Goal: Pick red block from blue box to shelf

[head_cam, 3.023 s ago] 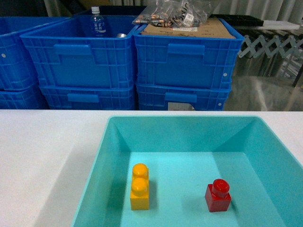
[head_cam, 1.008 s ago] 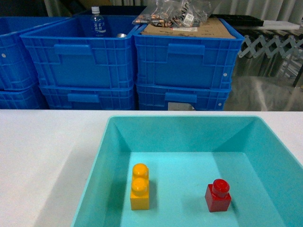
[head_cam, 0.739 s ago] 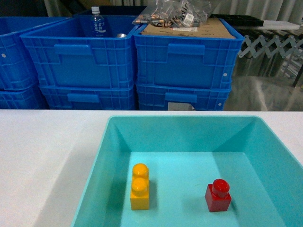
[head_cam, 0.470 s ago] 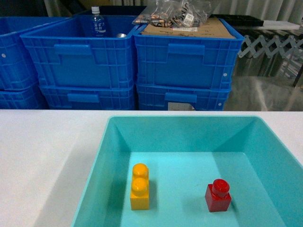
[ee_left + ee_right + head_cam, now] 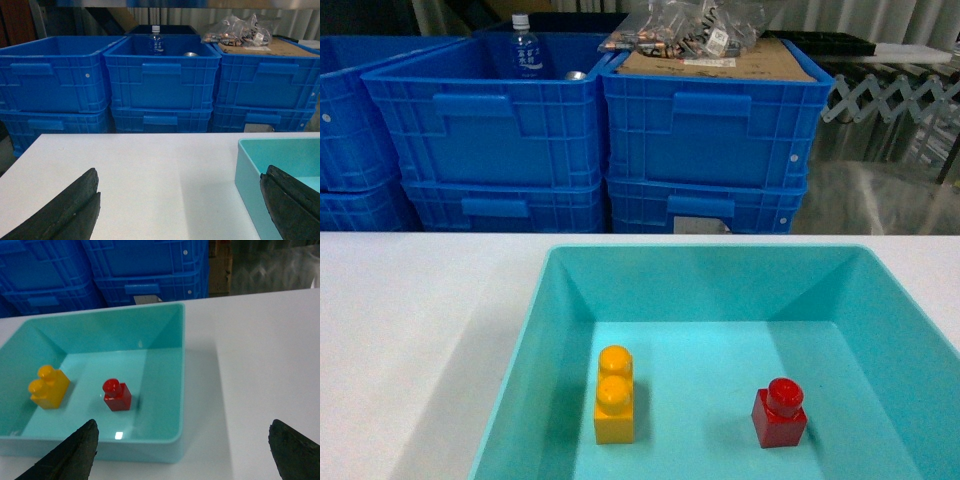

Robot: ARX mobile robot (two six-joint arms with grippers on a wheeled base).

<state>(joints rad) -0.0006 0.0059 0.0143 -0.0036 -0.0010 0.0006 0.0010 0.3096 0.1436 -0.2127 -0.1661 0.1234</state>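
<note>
— Where does the small red plastic stud-topped brick point(image 5: 117, 395) lie?

— On the floor of the wide turquoise plastic bin point(image 5: 178, 365), well apart from the longer orange-yellow two-stud brick point(image 5: 48, 386). The right gripper point(image 5: 182, 450), fingers spread wide and empty, hangs nearer, the brick ahead and left of it.

— The left gripper point(image 5: 180, 207)?

— Agape over the white table point(image 5: 140, 170). No writing is legible.
</note>
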